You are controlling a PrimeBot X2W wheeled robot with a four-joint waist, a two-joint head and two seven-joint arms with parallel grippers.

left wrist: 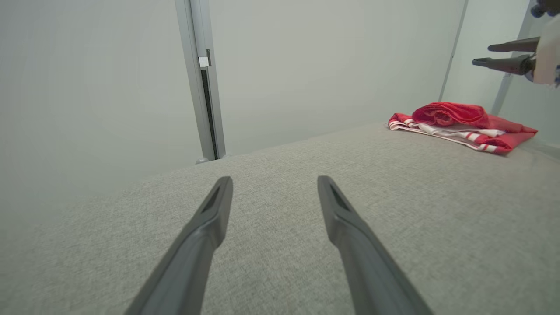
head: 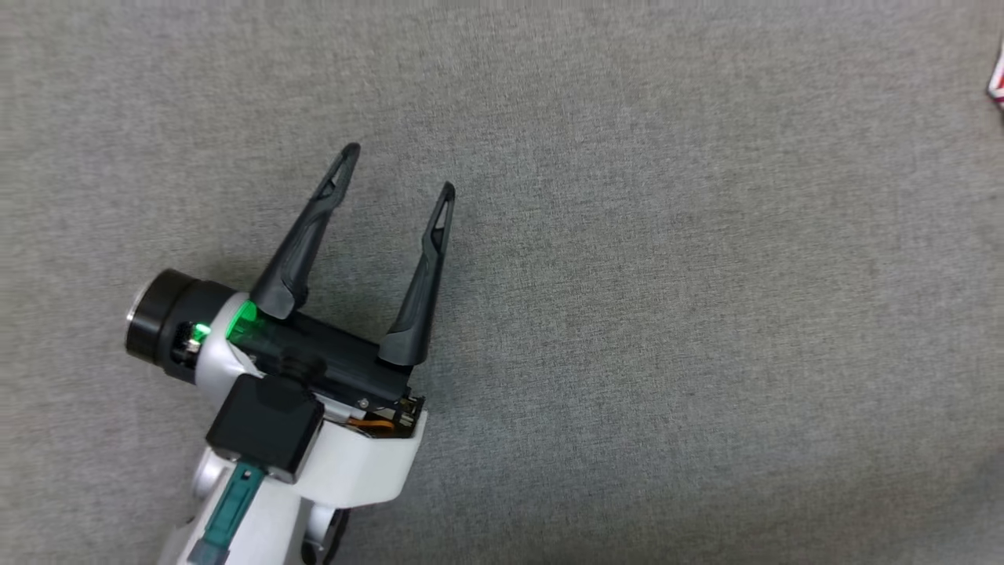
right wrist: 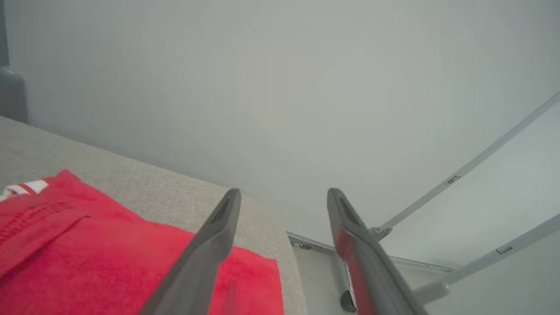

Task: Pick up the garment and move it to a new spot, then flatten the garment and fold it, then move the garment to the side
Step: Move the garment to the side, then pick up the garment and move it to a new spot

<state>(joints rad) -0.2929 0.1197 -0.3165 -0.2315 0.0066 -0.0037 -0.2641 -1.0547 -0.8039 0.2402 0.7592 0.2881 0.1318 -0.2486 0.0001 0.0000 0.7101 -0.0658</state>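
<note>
The garment (left wrist: pixel 459 124) is red with white stripes and lies folded in a low heap at the far right end of the grey fabric-covered table (left wrist: pixel 280 144). A sliver of the garment (head: pixel 996 82) shows at the right edge of the head view. My left gripper (head: pixel 399 169) hovers open over bare fabric, well left of the garment, with nothing between its fingers (left wrist: pixel 274 179). My right gripper (right wrist: pixel 283 192) is open just above the garment (right wrist: pixel 87 253), holding nothing. In the left wrist view, the right gripper (left wrist: pixel 481 55) hangs above the heap.
The garment lies close to the table's corner and edge (right wrist: pixel 288 262), with floor and pale metal frame bars (right wrist: pixel 459 175) beyond. Plain pale walls and a grey post (left wrist: pixel 205 78) stand behind the table. Wide bare fabric lies between the two grippers.
</note>
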